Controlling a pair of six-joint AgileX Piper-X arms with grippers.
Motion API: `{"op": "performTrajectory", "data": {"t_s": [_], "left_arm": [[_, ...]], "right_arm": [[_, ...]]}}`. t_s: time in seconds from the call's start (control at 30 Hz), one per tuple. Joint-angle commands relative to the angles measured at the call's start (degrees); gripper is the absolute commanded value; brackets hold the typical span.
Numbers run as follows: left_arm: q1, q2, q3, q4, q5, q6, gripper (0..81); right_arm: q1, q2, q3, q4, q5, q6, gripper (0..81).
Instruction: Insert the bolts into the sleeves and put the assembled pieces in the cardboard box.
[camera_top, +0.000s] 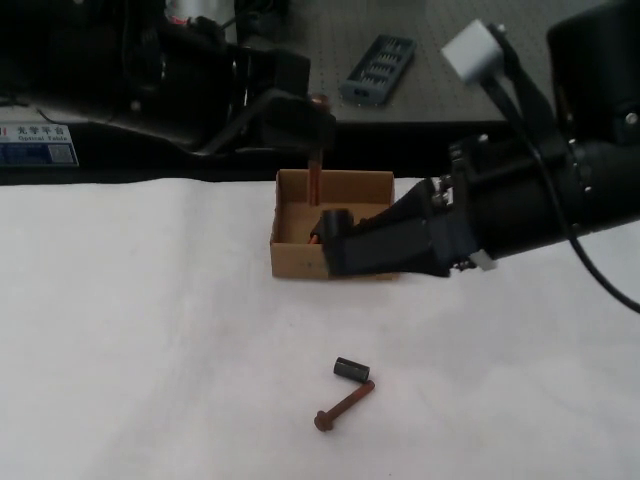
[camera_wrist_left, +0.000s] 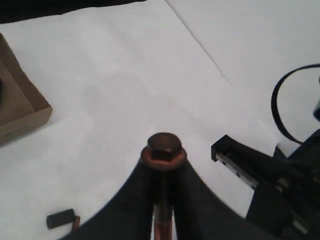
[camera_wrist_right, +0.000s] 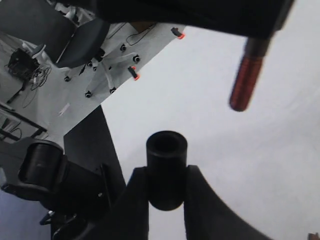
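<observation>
Premises: a laboratory. Evidence: a grey perforated table (camera_top: 430, 30) behind the bench, carrying a tool rack (camera_top: 378, 68); a white sheet (camera_top: 150, 330) covering the bench; a wheeled office chair (camera_wrist_right: 82, 37) and loose cables (camera_wrist_right: 22, 62) on the floor.

cover: white sheet (camera_top: 120, 330) | behind: grey perforated table (camera_top: 420, 95) | room: office chair (camera_wrist_right: 87, 37)

Your bench, white cloth (camera_top: 150, 330) spread over it, cardboard box (camera_top: 300, 262) standing toward the far edge, nearer you a loose black sleeve (camera_top: 351, 369), a reddish bolt (camera_top: 343, 405) lying just beside it
</observation>
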Motion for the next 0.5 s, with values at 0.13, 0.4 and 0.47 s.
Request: {"op": "performTrajectory", "data": {"t_s": [0.13, 0.4, 0.47], "left_arm": [[0.04, -0.72, -0.29, -3.59, 3.96, 0.57, 0.6], [0.04, -0.87, -0.29, -3.58, 3.85, -0.83, 0.6], [0.04, -0.87, -0.29, -3.58, 3.85, -1.58, 0.6]], "right_arm": [[1.98, 0.07, -0.08, -1.34, -1.64, 0.01, 2.5], [1.64, 0.07, -0.08, -1.31, 3.83, 1.31, 2.5], [1.64, 0.07, -0.08, -1.31, 4.29, 1.31, 2.5]]}}
